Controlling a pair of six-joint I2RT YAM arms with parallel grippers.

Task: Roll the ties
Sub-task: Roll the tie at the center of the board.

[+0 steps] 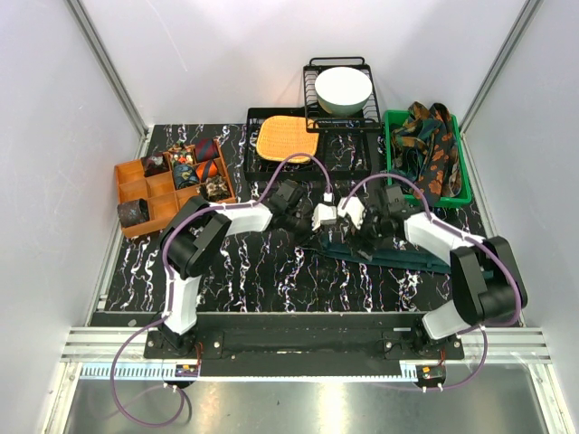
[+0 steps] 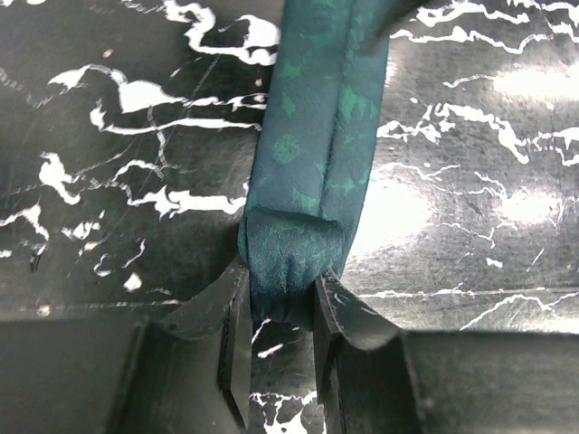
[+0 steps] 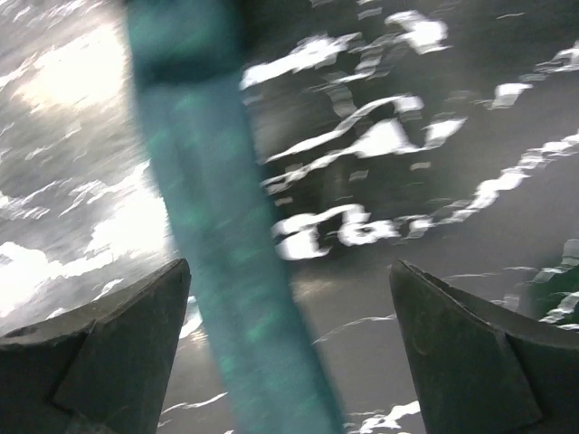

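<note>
Left end effector (image 2: 280, 303) is clenched on the turned-over end of the teal tie (image 2: 312, 136), one finger on each side of the small fold, low against the bench (image 2: 109, 136). Right end effector (image 3: 289, 280) is released. Its fingers are spread wide to either side of the flat strip and, as far as the blurred wrist view shows, do not touch it. The tie lies near the middle of the bench, its started end beneath the two arms and its length running off toward the right.

The step in hand looks like the first turns of the roll. To do it well, I judge the left grip should hold the fold square to the strip so each turn lands on the last. The right one should guide the flat part so it feeds straight and taut. A loose start would likely give a cone, not a neat coil.

Nothing lies on the strip itself. The main hindrance is the arms' closeness, just beside each other over the tie.

Farther left sits an orange box (image 1: 127, 172) with rolled ties (image 1: 194, 163) in its compartments. Farther right, a green bin (image 1: 466, 194) holds patterned ties (image 1: 430, 145) not yet rolled. At the back are an orange mat (image 1: 287, 137) and a white bowl (image 1: 342, 89) in a wire rack (image 1: 312, 68), well apart from the work.
</note>
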